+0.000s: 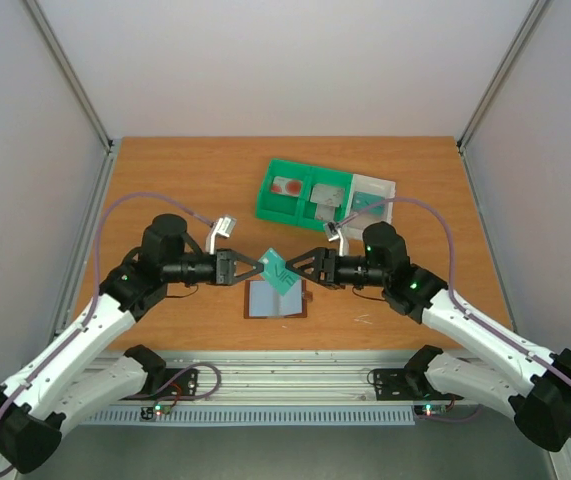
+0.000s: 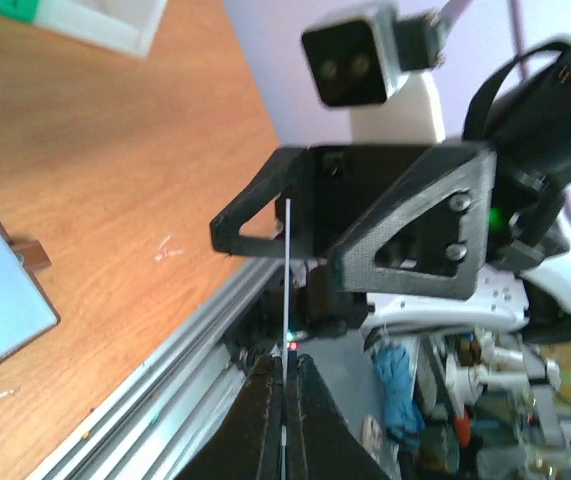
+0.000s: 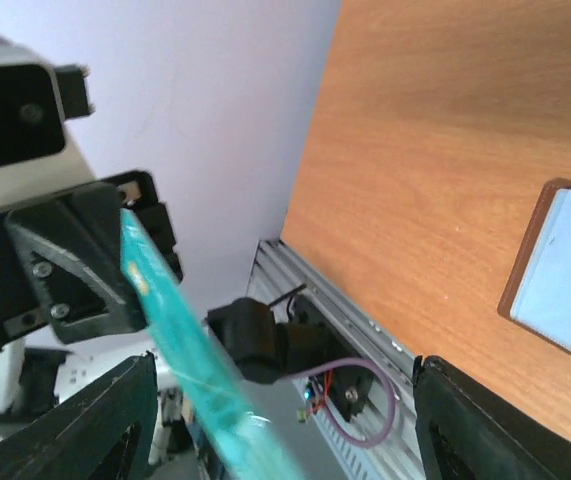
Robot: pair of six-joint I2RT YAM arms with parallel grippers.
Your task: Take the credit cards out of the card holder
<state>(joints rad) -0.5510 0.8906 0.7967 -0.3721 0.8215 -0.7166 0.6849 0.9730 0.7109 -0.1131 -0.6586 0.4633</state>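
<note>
Over the card holder (image 1: 273, 300) by the counter's (image 1: 185, 180) front edge, the left end effector (image 1: 264, 266) pinches a teal card (image 1: 279, 271). The right end effector (image 1: 296, 269) gapes wide (plain only from the wrists).

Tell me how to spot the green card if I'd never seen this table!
Look at the middle of the wooden table, where the two arms' black jaws meet above the open card holder. The card is between them, held up off the table. It's thin, teal and tilted, unlike the flat blue-grey holder below or the green tray behind.
</note>
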